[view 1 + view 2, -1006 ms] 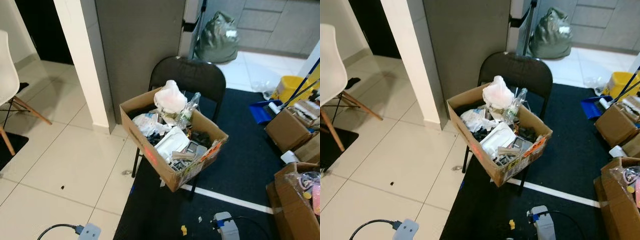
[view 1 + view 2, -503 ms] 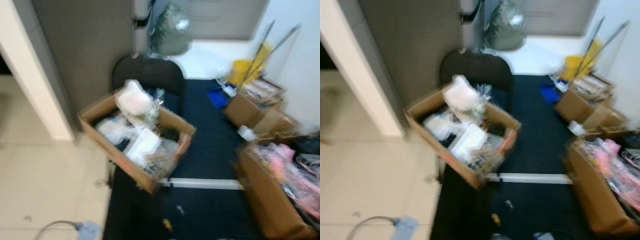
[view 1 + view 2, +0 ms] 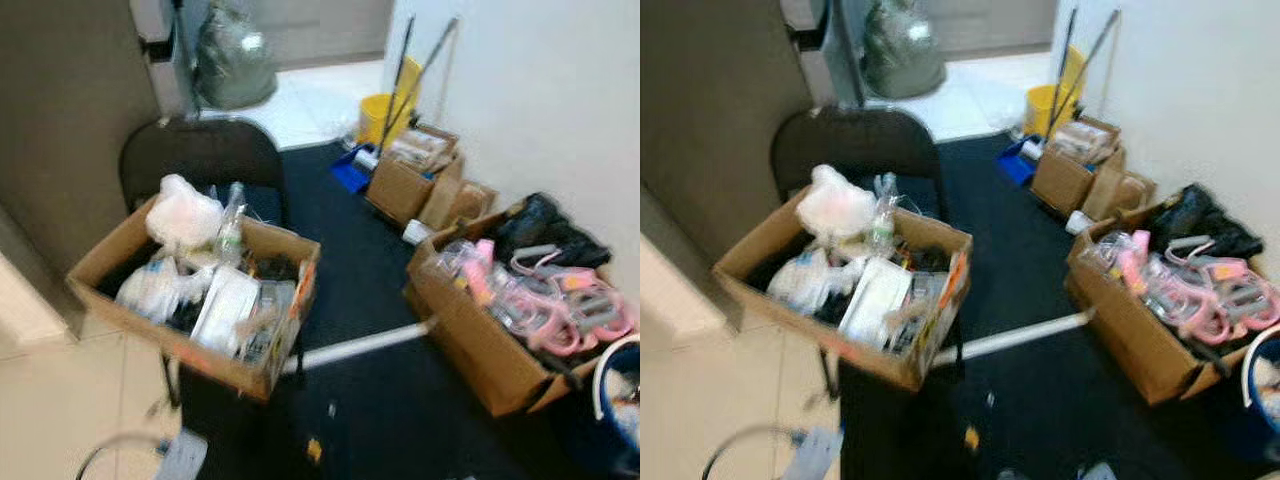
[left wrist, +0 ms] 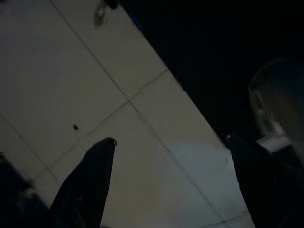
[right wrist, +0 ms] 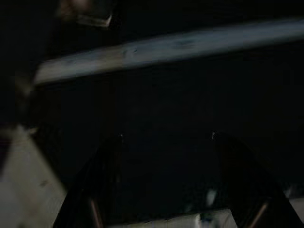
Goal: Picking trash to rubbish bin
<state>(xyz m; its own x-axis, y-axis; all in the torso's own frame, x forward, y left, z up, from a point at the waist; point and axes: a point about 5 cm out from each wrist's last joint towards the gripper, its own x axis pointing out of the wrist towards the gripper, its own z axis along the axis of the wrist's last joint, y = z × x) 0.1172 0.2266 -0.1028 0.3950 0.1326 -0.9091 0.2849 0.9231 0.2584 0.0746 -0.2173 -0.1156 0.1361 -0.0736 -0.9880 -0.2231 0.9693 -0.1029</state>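
Observation:
An open cardboard box (image 3: 205, 358) full of trash sits on the seat of a black chair (image 3: 195, 155). In it lie a white plastic bag (image 3: 182, 212), a clear bottle (image 3: 232, 225) and white packaging (image 3: 225, 305). At the far right edge stands a blue container with a white rim (image 3: 612, 385), partly cut off. My left gripper (image 4: 168, 140) hangs open over pale floor tiles beside the dark carpet. My right gripper (image 5: 166, 137) hangs open over the dark carpet and a white stripe (image 5: 190, 45). Nothing is between either pair of fingers.
A cardboard box holding pink items (image 3: 500, 345) stands on the dark carpet at right. More boxes (image 3: 405, 185), a yellow bucket (image 3: 385, 110) with mop handles and a green bag (image 3: 235, 60) are farther back. A cable with a grey piece is part of my left arm.
The camera has swung to the right, so the chair and its box now lie at the left and the right-hand boxes and blue container have come into view. The things themselves have not moved.

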